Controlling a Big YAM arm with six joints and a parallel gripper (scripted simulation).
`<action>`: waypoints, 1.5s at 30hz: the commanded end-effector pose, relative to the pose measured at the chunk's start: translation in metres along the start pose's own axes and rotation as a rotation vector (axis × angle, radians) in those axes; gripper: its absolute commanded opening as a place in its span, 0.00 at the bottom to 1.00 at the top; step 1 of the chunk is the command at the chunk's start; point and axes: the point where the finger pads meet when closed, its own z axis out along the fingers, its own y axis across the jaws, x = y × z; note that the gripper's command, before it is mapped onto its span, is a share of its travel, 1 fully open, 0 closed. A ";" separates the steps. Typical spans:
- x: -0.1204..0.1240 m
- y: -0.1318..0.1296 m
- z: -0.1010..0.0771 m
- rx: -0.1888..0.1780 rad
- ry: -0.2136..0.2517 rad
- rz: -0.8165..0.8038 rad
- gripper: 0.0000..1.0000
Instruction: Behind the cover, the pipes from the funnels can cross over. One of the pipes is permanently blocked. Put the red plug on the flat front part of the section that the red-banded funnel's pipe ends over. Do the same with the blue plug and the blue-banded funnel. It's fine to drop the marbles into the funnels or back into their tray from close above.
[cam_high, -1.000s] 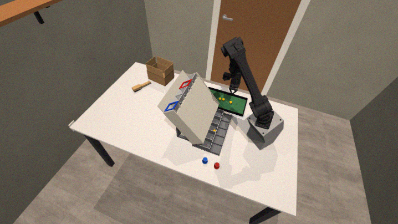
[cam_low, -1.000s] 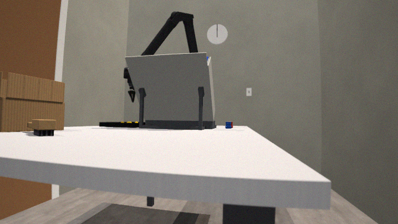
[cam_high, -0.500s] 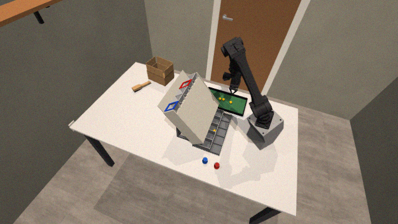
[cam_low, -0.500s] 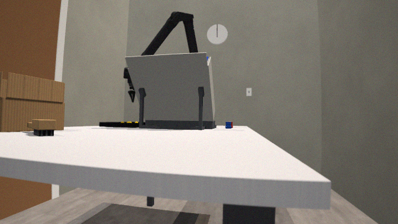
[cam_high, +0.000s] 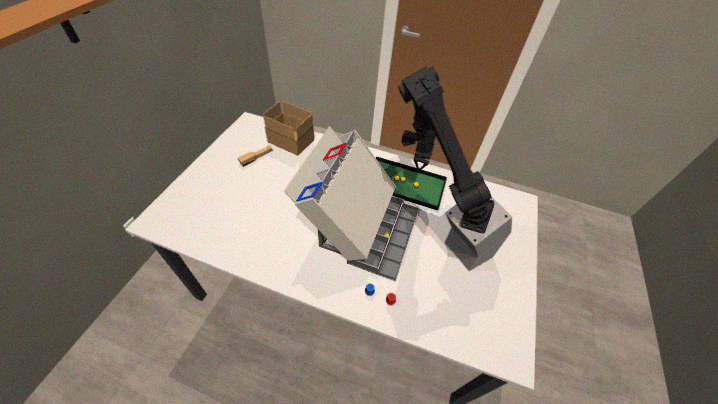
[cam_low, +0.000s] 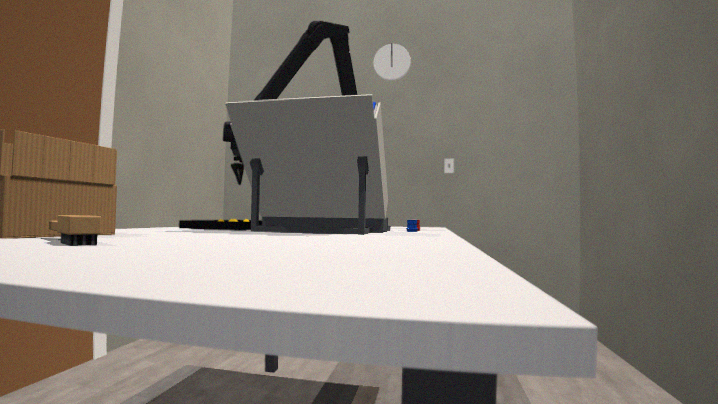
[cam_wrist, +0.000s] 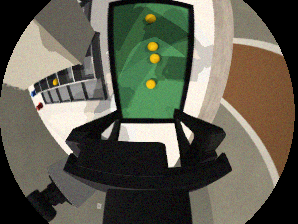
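Observation:
My gripper (cam_high: 419, 163) (cam_low: 236, 175) (cam_wrist: 147, 112) is open and empty. It hangs above the near end of the green marble tray (cam_high: 429, 195) (cam_wrist: 129, 76), which holds several yellow marbles (cam_high: 403, 178) (cam_wrist: 152, 46). The tilted grey cover (cam_high: 351, 200) (cam_low: 311, 155) has the red-banded funnel (cam_high: 341, 150) and the blue-banded funnel (cam_high: 304, 199) on top. Below it lies the grey sectioned tray (cam_high: 396, 251) (cam_wrist: 67, 90) with one yellow marble (cam_high: 386, 234) (cam_wrist: 53, 82) in a section. The blue plug (cam_high: 370, 288) (cam_low: 410, 225) and the red plug (cam_high: 391, 298) (cam_low: 417, 225) stand on the table in front of the sections.
A cardboard box (cam_high: 288, 125) (cam_low: 50, 185) and a wooden brush (cam_high: 254, 154) (cam_low: 75, 228) are at the table's far left corner. The arm's base block (cam_high: 476, 231) stands right of the green tray. A door is behind the table.

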 end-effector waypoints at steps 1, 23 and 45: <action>0.002 -0.013 0.002 0.005 -0.002 0.003 0.80; 0.002 -0.013 0.002 0.005 -0.002 0.003 0.80; 0.004 -0.019 0.005 0.005 -0.002 0.003 0.80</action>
